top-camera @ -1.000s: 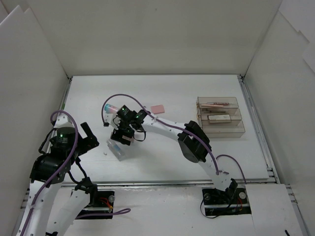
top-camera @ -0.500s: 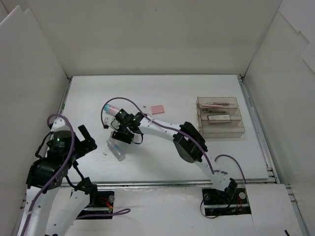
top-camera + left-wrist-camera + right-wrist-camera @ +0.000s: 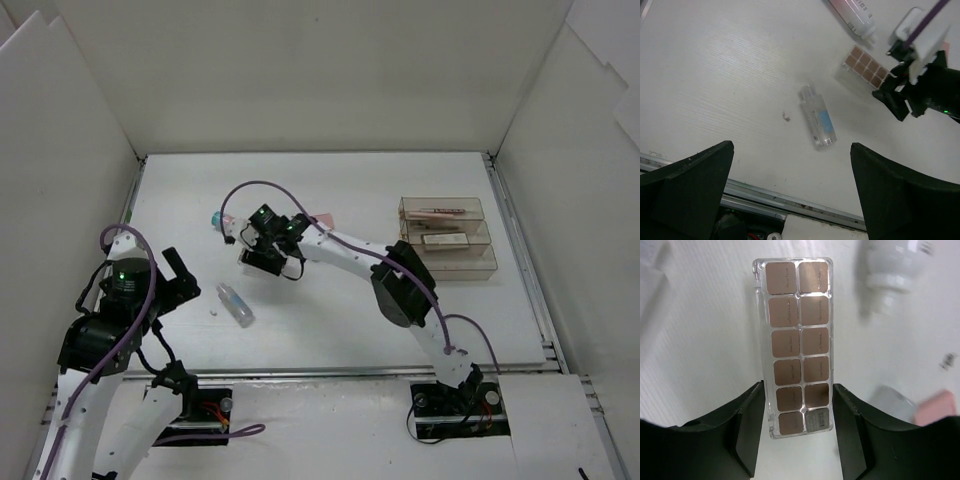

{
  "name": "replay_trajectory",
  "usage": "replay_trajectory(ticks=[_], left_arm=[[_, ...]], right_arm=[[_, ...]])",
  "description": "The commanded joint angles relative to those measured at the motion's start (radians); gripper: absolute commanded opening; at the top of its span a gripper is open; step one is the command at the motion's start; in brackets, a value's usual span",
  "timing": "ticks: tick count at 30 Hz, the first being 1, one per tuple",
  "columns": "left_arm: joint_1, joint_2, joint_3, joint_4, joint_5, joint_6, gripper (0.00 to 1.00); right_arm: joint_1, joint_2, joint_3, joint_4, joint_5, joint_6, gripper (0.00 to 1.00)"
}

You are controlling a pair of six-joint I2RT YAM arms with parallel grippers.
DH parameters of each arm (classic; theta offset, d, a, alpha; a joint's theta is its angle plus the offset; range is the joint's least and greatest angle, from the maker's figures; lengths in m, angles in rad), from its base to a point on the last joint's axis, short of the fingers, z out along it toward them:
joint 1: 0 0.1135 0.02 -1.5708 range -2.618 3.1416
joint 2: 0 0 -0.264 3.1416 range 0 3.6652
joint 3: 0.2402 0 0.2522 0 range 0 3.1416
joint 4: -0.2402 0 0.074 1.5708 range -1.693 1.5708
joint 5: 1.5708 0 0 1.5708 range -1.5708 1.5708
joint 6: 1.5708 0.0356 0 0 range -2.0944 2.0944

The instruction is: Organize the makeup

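White table (image 3: 330, 320) inside white walls; right hand (image 3: 799, 412) grasping the brown palette (image 3: 797, 345), left hand (image 3: 790, 200) released

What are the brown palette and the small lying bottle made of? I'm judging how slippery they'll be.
The palette looks like clear, glossy hard plastic: see-through rim and dividers around matte brown pans. The bottle also seems clear plastic, though possibly glass: transparent body, pale blue label, shiny highlights.
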Motion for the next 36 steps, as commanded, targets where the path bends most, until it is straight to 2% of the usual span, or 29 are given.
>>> replay_trajectory(ticks=[1,5,9,13,17,19,20,26,31,36], left_arm=[[-0.005,0.049,0.009,0.107,0.021,0.020,0.97],[-0.005,0.098,0.006,0.174,0.041,0.038,0.98],[-0.005,0.148,0.009,0.235,0.056,0.060,0.98],[-0.005,0.208,0.015,0.301,0.088,0.083,0.98],[-0.014,0.288,0.037,0.370,0.124,0.101,0.97],[-0.014,0.314,0.047,0.389,0.144,0.108,0.97],[-0.014,0.335,0.051,0.401,0.148,0.112,0.97],[-0.038,0.379,0.075,0.413,0.141,0.120,0.97],[-0.049,0.373,0.066,0.401,0.124,0.123,0.97],[-0.049,0.346,0.051,0.395,0.119,0.115,0.97]], right_arm=[[-0.062,-0.282,-0.044,0.019,0.035,-0.045,0.00],[-0.134,-0.447,-0.167,0.023,0.080,-0.097,0.00],[-0.266,-0.606,-0.330,0.026,0.126,-0.138,0.00],[-0.413,-0.726,-0.459,0.031,0.244,-0.026,0.00],[-0.586,-0.804,-0.528,0.038,0.287,0.295,0.00],[-0.628,-0.859,-0.591,0.057,0.340,0.420,0.00],[-0.674,-0.879,-0.615,0.066,0.354,0.562,0.00],[-0.782,-1.050,-0.819,0.150,0.468,1.011,0.00],[-0.857,-1.087,-0.859,0.152,0.552,1.272,0.01],[-0.914,-0.997,-0.861,0.152,0.534,1.467,0.05]])
